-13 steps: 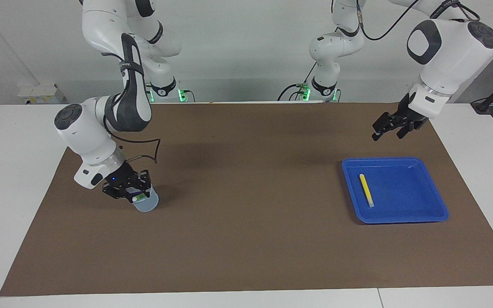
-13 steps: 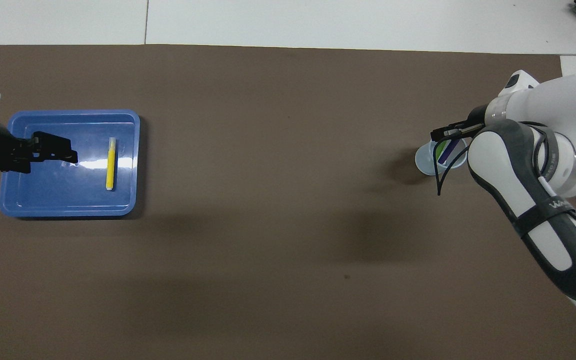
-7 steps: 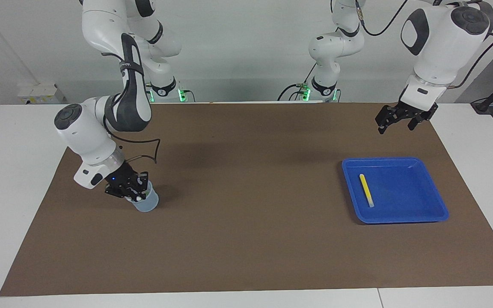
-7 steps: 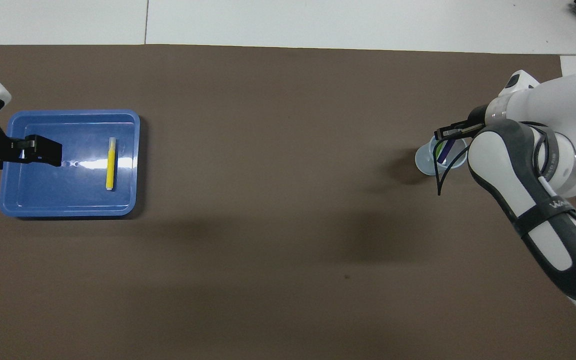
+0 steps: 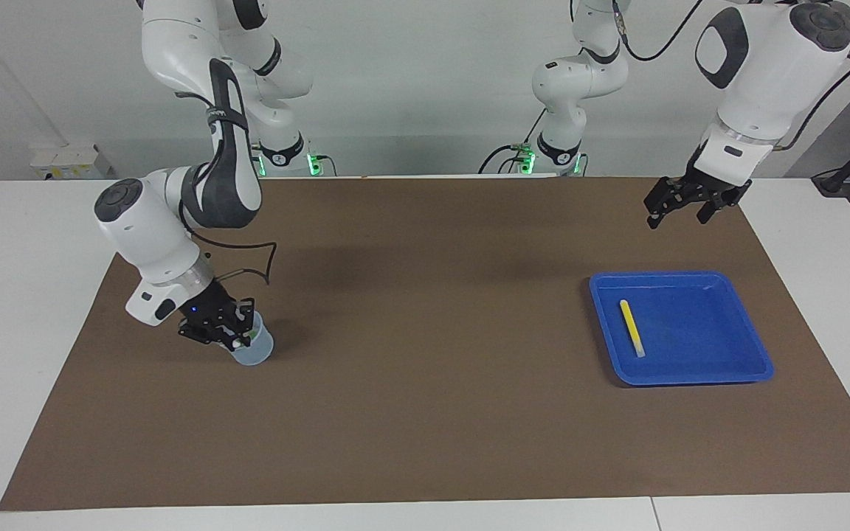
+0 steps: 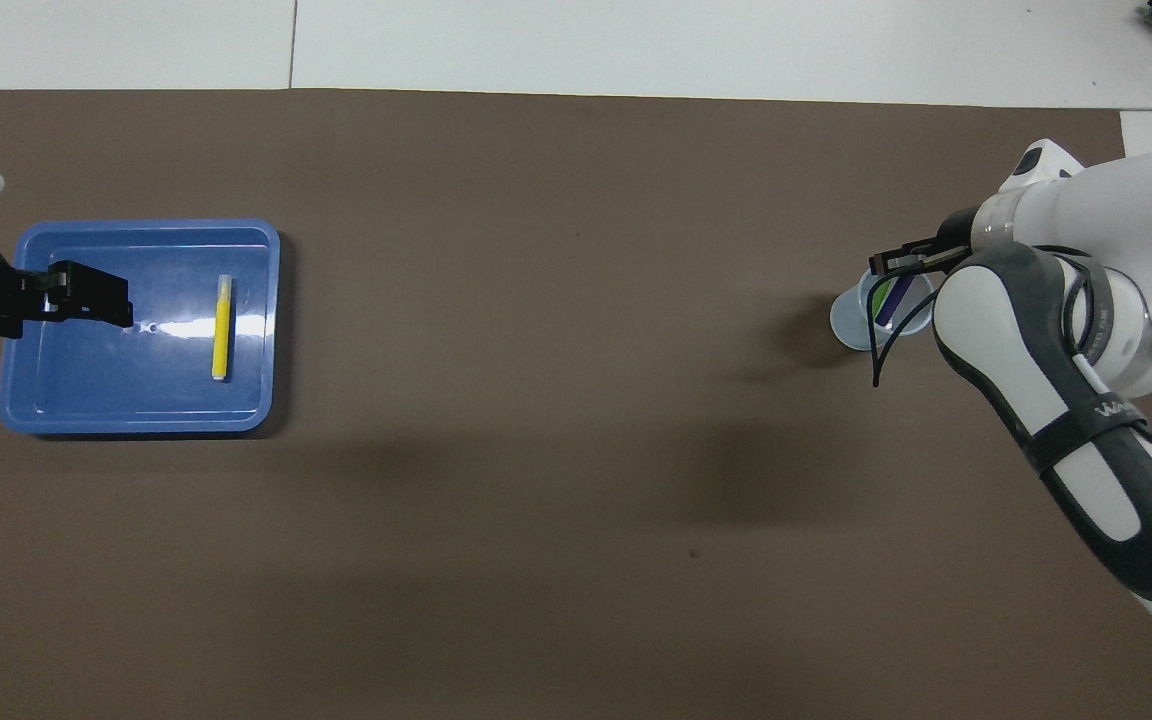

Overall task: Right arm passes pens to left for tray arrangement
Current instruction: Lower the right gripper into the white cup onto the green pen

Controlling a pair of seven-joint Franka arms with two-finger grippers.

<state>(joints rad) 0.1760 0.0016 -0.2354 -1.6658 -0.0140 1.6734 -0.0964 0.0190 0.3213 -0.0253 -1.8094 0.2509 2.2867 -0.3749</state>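
Your right gripper point(image 5: 227, 333) is down in the translucent cup point(image 5: 254, 349) – grip unclear – while the left gripper point(image 5: 679, 208) hangs spread above the mat near the blue tray point(image 5: 757, 354).

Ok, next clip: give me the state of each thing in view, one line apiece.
Tray: flat on the brown mat, holds one pen.
Yellow pen: lying in the tray.
Cup: upright, pens inside.
Purple pen: leaning in the cup.
Green pen: in the cup.
Right gripper: at the cup's mouth.
Left gripper: open, empty, raised over the mat.
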